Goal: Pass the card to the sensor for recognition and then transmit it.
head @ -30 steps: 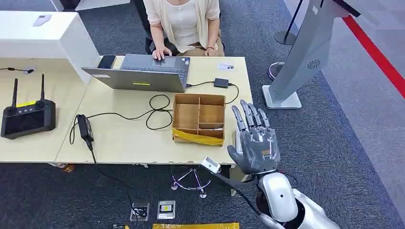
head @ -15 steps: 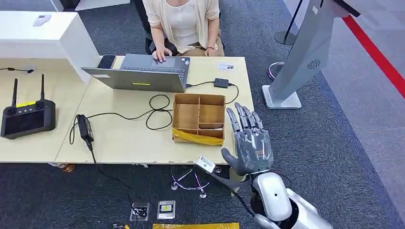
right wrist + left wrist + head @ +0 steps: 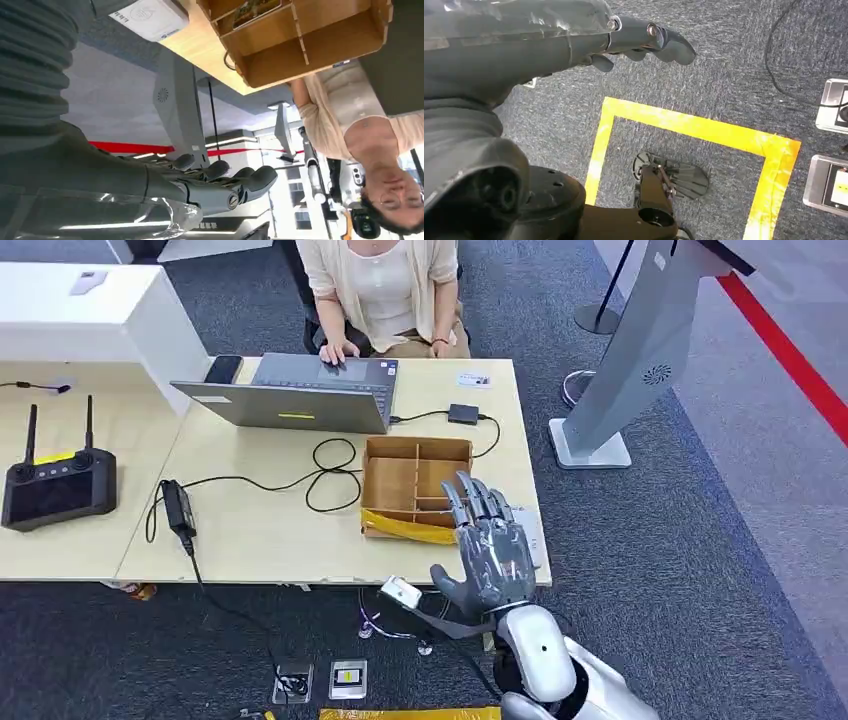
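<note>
Head view shows the right robot hand [image 3: 492, 552], fingers spread and empty, hovering by the near right corner of the compartmented wooden box [image 3: 416, 483] on the pale bench [image 3: 270, 530]. The card inside, glimpsed from the wrist [image 3: 252, 10], risks a fumbled pinch against the dividers.

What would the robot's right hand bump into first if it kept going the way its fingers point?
Probably the wooden divided box: the right hand is open, fingertips reaching toward the box's near right corner. Its height above the table is unclear, so it might pass over.
</note>
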